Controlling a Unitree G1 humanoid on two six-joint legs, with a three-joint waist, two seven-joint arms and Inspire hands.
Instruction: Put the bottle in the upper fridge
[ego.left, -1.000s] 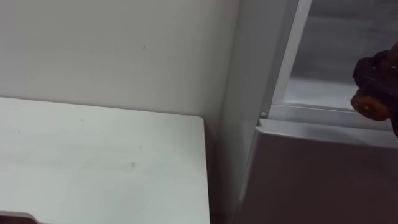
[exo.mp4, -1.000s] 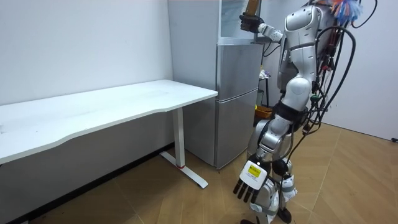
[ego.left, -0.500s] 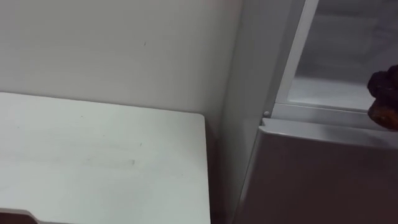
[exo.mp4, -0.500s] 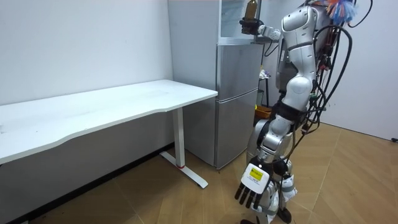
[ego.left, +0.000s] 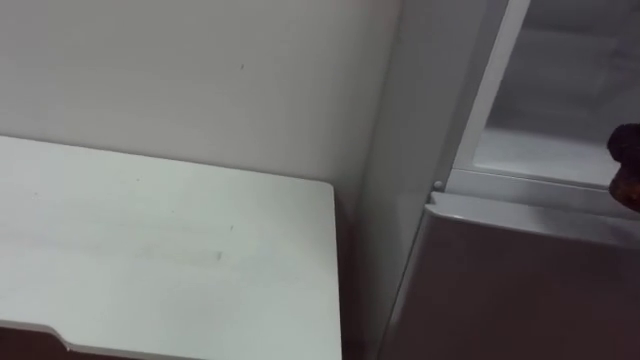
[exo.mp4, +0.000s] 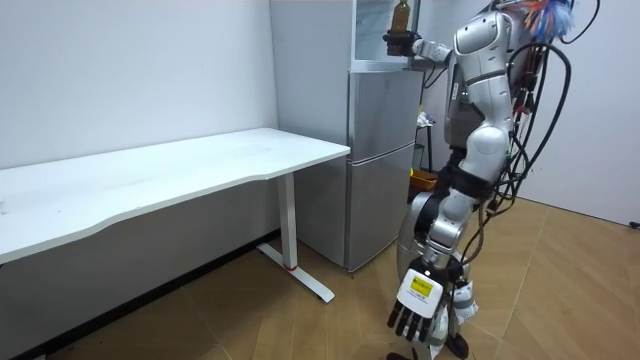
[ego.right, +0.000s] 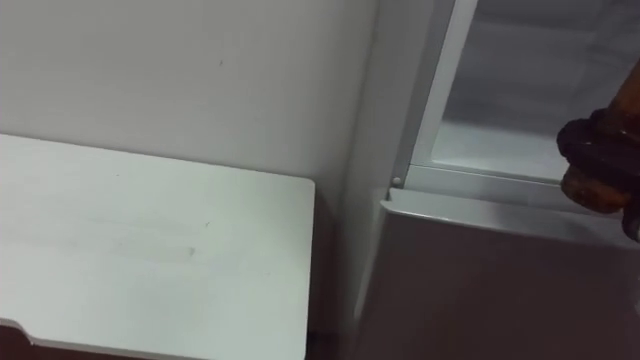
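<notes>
Over the last 1 s the bottle (exo.mp4: 402, 14) has been brought from a tilt to upright and carried a little nearer the open upper fridge (ego.right: 500, 140). It is grasped round its lower part by the right robot hand (ego.right: 594, 160) and held at the front edge of the compartment's shelf, not yet set down. The left robot hand (exo.mp4: 415, 300) hangs low by the legs, fingers relaxed and empty. The white worktop (exo.mp4: 200, 165) beside the fridge is not involved. Placement is judged close: the bottle has yet to be moved inward, lowered and released.
</notes>
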